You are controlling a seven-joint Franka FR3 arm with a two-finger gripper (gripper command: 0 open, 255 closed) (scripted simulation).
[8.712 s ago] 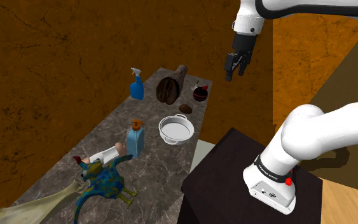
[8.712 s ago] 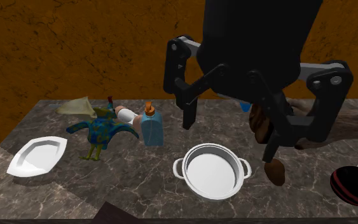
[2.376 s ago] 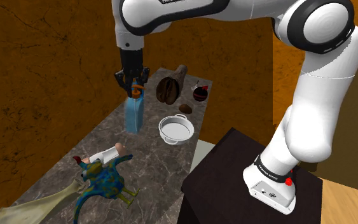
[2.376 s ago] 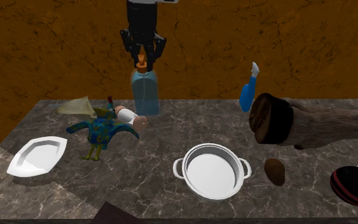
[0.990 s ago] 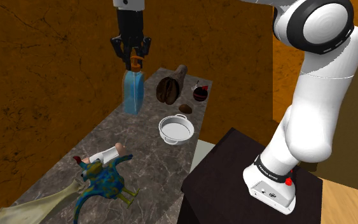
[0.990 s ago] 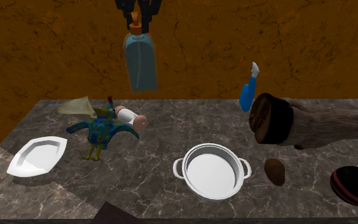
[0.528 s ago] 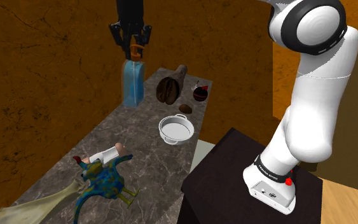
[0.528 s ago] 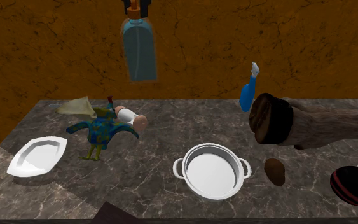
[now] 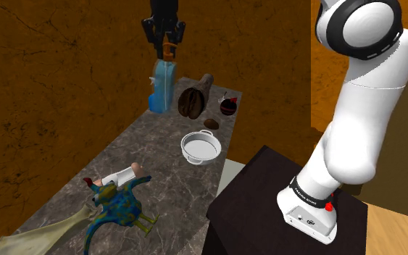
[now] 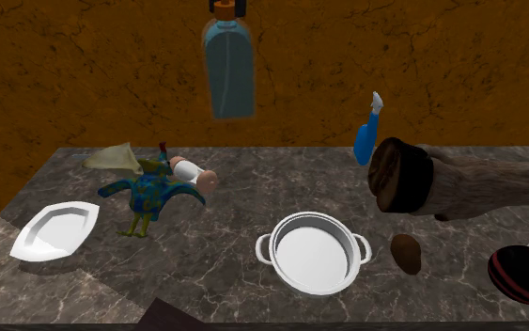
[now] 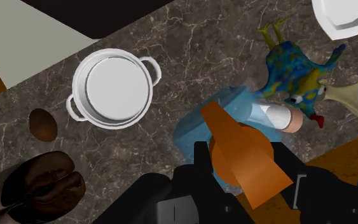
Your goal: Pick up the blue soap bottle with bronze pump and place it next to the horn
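Jaws clamp the orange pump (image 11: 244, 156) of a translucent blue soap bottle (image 10: 230, 75) hanging above the counter (image 10: 206, 268).

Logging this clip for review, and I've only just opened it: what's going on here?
The white arm's black claw is shut on the orange pump of the blue soap bottle, which hangs in the air well above the marbled table. The horn lies toward the second exterior view's right end of the table, close to a blue spray bottle. The soap bottle has not yet been set down next to the horn.
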